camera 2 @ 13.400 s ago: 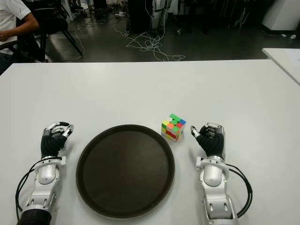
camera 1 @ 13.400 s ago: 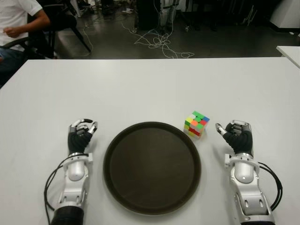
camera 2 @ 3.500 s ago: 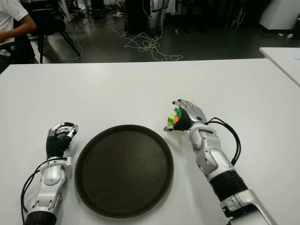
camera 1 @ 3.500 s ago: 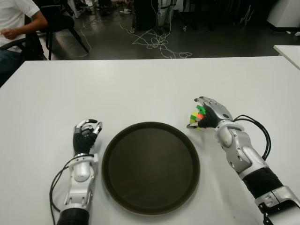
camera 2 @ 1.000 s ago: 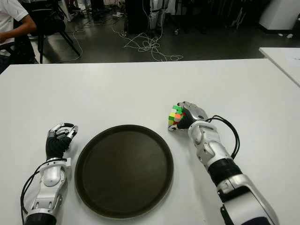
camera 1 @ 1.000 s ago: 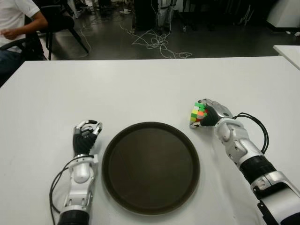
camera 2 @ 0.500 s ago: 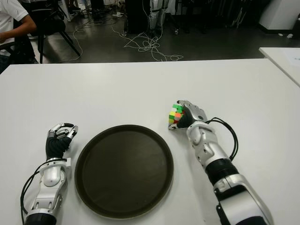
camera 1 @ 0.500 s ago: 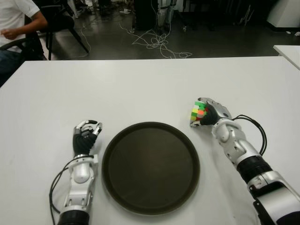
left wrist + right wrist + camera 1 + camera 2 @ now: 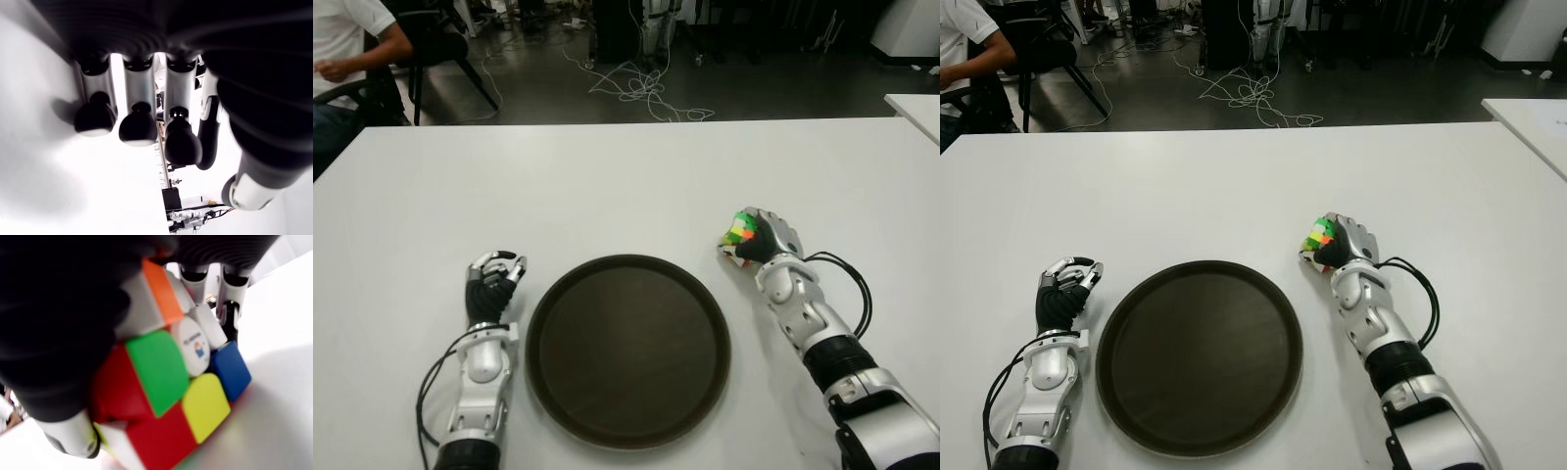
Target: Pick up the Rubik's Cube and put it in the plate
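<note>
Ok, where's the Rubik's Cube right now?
The Rubik's Cube is in the right hand, fingers closed on it, just off the plate's far-right rim over the white table, not in the plate yet.

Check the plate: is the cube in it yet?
Not yet. The plate is empty; the cube is gripped in the right hand, beyond the plate's right rim. The left hand is idle.

We count 1 Rubik's Cube (image 9: 740,232), 1 plate (image 9: 628,350), 2 robot hands, left hand (image 9: 489,293) & right hand (image 9: 766,243), 2 tables (image 9: 607,186), plus 1 person (image 9: 347,39) at back.
</note>
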Robot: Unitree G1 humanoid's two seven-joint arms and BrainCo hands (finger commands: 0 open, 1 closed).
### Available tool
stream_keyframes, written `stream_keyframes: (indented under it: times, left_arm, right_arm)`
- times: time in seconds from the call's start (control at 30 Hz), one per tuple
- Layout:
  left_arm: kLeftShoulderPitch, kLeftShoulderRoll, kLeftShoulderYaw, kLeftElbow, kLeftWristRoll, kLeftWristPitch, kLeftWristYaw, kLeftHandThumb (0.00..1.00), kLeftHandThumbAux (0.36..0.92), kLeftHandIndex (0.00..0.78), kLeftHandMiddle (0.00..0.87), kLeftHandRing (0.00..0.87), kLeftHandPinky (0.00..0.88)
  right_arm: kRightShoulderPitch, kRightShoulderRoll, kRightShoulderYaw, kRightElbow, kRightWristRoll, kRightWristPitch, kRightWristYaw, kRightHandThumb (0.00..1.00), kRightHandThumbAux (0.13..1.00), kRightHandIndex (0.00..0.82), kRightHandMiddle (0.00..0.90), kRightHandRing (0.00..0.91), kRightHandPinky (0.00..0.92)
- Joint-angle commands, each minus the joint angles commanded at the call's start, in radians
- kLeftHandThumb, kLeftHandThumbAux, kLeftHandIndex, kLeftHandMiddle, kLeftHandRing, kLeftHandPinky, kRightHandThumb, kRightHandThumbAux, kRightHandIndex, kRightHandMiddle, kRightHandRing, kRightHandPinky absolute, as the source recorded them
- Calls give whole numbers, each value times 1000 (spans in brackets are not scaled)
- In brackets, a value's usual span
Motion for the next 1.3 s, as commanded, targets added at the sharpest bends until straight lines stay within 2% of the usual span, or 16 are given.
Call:
stream_keyframes:
  times: [0.4,1.0,1.1,1.2,1.3]
  left_arm:
    - [4,-3,2,-13,-11,12,-8,717,699,445,826,829,816]
    - [1,-7,7,-3,-7,-1,7,716,699,445,832,838,832]
    - [0,-5,7,2,-9,-4,2,716,699,445,829,834,824]
    - [0,-5,9,1,-15,0,-5,715,700,445,825,828,817]
    - [0,-3,8,-3,-16,7,-10,715,700,445,822,823,813]
  right_arm:
    - [18,6,-22,-53,23,1,-7,274,845,681,797,805,799]
    - [39,3,-38,-115,37,29,31,275,850,658,787,795,788]
    - [43,6,-52,-118,51,-1,17,284,852,673,794,800,795]
    - [65,5,-69,-154,67,-51,-8,283,847,689,802,809,805]
    - [120,5,-82,-275,77,-76,-5,288,839,694,808,818,813]
